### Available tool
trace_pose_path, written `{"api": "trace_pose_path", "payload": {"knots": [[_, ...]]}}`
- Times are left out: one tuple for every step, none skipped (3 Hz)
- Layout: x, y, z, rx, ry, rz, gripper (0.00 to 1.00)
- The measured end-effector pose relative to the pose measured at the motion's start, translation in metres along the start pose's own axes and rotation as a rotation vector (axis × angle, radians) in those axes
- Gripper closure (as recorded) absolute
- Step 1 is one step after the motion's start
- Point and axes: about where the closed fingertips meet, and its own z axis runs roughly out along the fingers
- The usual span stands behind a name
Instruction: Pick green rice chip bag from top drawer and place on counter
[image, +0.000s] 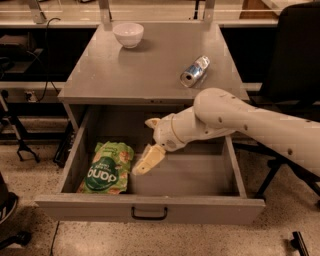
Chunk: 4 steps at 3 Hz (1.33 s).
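Early days. Got the crinkly light-green rice chip bag (106, 167) lying flat at the left of the open grey metal drawer (195, 175). Got the cream gripper (148, 160) down in there, just beside the bag, holding nothing. The jaws are spread wide open. Yet to grasp, lift, set on the flat grey metal desk (150, 65).

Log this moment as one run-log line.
stage: not yet picked | end effector: inside open top drawer, beside green rice chip bag | bag: lying on drawer floor | counter: white bowl, can
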Motion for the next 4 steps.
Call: {"api": "trace_pose_path", "payload": {"knots": [[0.000, -0.005, 0.003, 0.020, -0.008, 0.013, 0.00], [0.005, -0.003, 0.006, 0.022, -0.008, 0.046, 0.00], [-0.001, -0.001, 0.027, 0.001, -0.041, 0.056, 0.00], [-0.006, 0.002, 0.056, -0.042, -0.067, 0.059, 0.00]]}}
